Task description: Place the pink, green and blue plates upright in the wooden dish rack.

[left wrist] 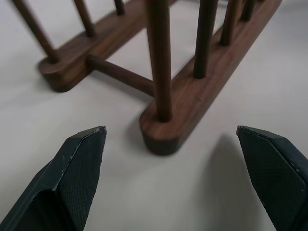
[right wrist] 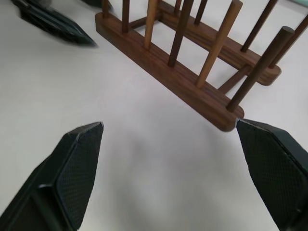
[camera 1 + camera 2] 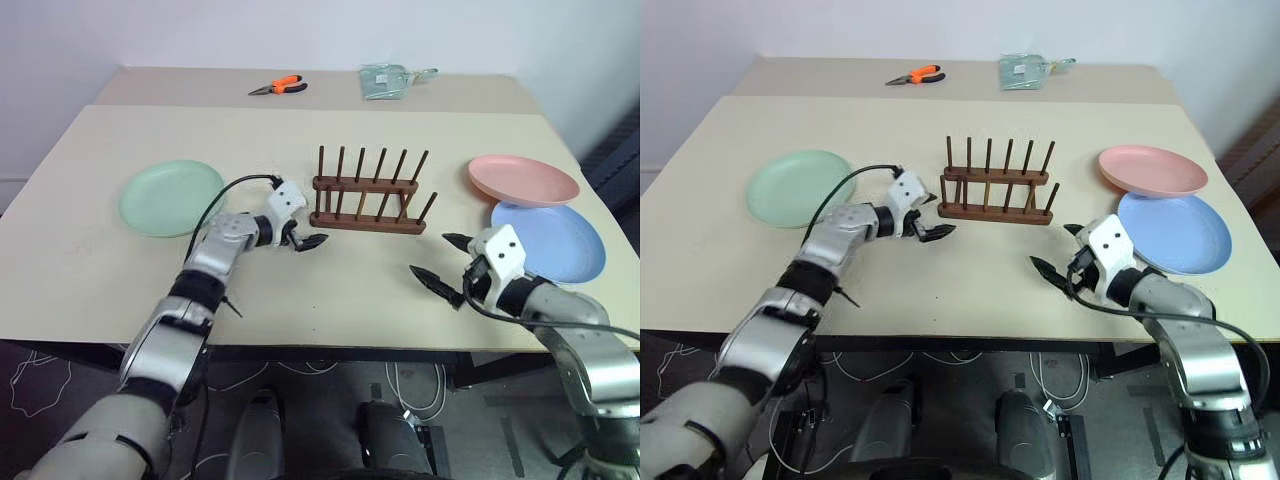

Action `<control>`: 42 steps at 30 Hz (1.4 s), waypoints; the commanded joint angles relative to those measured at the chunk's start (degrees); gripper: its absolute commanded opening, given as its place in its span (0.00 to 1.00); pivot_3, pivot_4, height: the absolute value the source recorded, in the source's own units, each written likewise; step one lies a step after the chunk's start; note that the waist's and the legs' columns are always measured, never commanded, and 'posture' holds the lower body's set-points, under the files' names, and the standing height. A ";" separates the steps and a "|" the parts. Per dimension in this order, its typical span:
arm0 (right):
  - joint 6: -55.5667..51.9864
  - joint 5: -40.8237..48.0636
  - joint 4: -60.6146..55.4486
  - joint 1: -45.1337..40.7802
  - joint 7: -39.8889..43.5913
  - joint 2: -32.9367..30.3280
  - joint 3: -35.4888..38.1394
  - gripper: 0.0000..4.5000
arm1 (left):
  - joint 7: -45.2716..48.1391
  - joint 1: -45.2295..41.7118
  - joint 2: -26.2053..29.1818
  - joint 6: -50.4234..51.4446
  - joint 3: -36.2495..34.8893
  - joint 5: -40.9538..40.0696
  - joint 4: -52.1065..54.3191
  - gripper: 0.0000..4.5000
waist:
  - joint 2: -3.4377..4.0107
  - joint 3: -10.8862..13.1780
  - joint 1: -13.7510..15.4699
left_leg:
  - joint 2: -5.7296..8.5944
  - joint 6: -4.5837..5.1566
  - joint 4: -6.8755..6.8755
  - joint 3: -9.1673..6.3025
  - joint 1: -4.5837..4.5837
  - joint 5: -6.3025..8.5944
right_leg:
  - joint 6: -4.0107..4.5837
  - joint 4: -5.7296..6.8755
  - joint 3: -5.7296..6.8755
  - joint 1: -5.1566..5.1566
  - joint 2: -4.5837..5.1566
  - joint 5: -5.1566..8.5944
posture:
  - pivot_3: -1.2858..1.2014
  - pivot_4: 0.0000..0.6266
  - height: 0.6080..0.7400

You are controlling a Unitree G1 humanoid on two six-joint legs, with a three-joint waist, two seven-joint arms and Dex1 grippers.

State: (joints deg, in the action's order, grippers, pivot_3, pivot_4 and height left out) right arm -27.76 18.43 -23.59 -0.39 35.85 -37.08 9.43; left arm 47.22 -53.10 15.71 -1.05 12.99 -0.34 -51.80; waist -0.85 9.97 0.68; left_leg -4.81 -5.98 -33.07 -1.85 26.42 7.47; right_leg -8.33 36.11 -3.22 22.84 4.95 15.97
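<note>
- Here we see the wooden dish rack (image 3: 368, 192) standing near the middle of the table (image 3: 300, 300), its pegs bare, no plate in it.
- The green plate (image 3: 171, 197) lies flat toward the table's left edge, well apart from the rack.
- The pink plate (image 3: 522, 179) lies flat toward the right edge; its near rim overlaps the far rim of the blue plate (image 3: 552, 242), which lies flat just nearer the front edge on the same side.
- We find the left gripper (image 3: 304, 238) just beside the rack's left end, its black fingers spread wide and holding nothing; in its wrist view the end of the rack's near rail sits between the two fingertips (image 1: 82, 159) without touching either.
- The right gripper (image 3: 447, 262) hovers near the front edge, between the rack and the blue plate, fingers wide apart and empty; in its wrist view it looks toward the rack's near rail.
- At the table's far edge we see orange-handled pliers (image 3: 279, 87) and a clear plastic bag (image 3: 385, 80), well away from the plates.
</note>
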 commanded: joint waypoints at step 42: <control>1.04 -5.13 -1.98 6.40 -0.57 0.27 -5.61 0.00 | 18.40 35.82 23.57 32.10 -2.82 -6.91 60.58 0.13 | 0.14 -0.13 -2.78 | -0.08 0.03 0.05 -0.01 -0.57 0.04 | 0.08 0.11 -0.01 -0.47 0.00 0.07 | 0.52 0.24 1.00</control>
State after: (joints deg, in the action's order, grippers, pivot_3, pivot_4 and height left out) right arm -27.42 14.18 -24.99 7.08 36.21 -37.07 4.17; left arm 66.53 -19.10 39.38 27.98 8.75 -6.45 6.05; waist -0.71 9.84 -2.10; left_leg -4.89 -5.97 -33.06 -1.86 25.78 7.52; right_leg -8.24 36.16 -3.23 22.39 4.98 16.03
